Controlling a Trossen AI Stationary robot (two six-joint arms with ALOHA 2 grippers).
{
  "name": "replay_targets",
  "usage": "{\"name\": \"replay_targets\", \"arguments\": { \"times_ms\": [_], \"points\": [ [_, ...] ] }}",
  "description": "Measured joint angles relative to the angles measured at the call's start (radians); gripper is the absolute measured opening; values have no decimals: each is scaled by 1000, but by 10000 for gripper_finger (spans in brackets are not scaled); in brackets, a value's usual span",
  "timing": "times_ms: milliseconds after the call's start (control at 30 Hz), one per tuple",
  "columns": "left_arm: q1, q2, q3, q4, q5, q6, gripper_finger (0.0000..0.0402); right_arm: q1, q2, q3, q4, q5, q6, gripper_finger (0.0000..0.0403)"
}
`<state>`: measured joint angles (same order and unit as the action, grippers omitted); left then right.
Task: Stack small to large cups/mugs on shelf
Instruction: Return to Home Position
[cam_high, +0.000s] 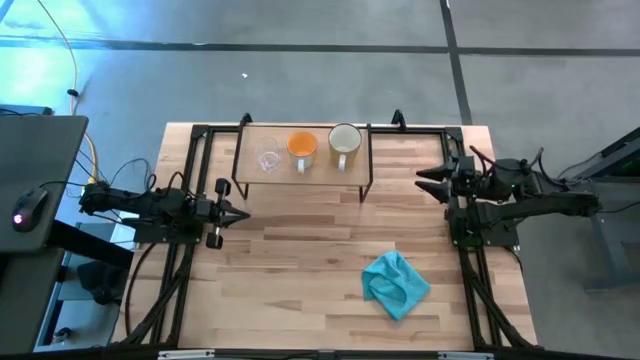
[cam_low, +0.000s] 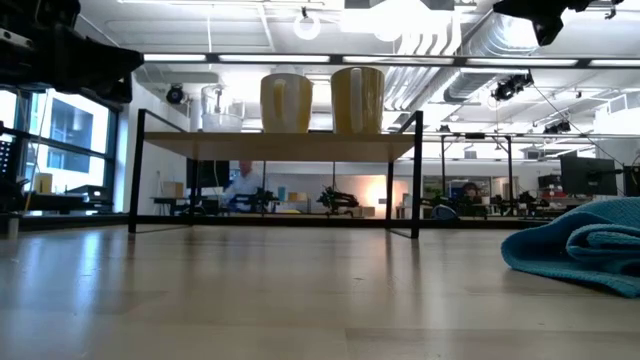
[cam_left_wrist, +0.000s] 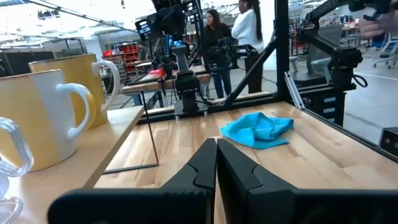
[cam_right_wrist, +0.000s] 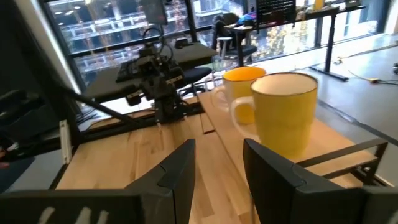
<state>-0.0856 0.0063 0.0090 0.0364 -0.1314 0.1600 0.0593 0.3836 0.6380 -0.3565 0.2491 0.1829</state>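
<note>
Three vessels stand side by side on the low wooden shelf (cam_high: 250, 150) at the table's far side. They are a clear glass cup (cam_high: 268, 160), an orange mug (cam_high: 302, 148) and a cream-white mug (cam_high: 344, 143). In the low view they stand upright on the board (cam_low: 280, 145), with the glass (cam_low: 220, 108) leftmost. My left gripper (cam_high: 238, 213) is shut and hovers to the left of the shelf, nearer than its near edge. My right gripper (cam_high: 420, 180) is open and hovers to the right of the shelf. Its wrist view shows the cream-white mug (cam_right_wrist: 283, 115) closest, with the orange mug (cam_right_wrist: 242, 87) behind it.
A crumpled teal-blue cloth (cam_high: 397, 283) lies on the table's near right part, also seen in the low view (cam_low: 585, 250). Bare wood stretches between the two arms in front of the shelf. People (cam_left_wrist: 249, 31) stand in the room beyond the table.
</note>
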Motion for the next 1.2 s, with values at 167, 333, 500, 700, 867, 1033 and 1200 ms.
{"name": "replay_targets", "arguments": {
  "times_ms": [167,333,500,700,867,1033,1200],
  "points": [
    [0,0,0,0,0,0,3,0,0,0,-46,-42,1,126],
    [0,0,0,0,0,-1,3,0,0,-3,-93,-72,-1,126],
    [0,0,0,0,0,-1,3,1,-58,-153,77,-124,-31,126],
    [0,0,0,0,0,-1,3,1,-163,-376,470,-129,-96,126],
    [0,0,0,0,0,-1,3,1,-215,-506,681,-179,-113,126],
    [0,0,0,0,0,-1,3,0,-237,-578,764,-182,-119,126],
    [0,0,0,0,0,-1,3,0,-241,-589,788,-198,-139,126]
  ]
}}
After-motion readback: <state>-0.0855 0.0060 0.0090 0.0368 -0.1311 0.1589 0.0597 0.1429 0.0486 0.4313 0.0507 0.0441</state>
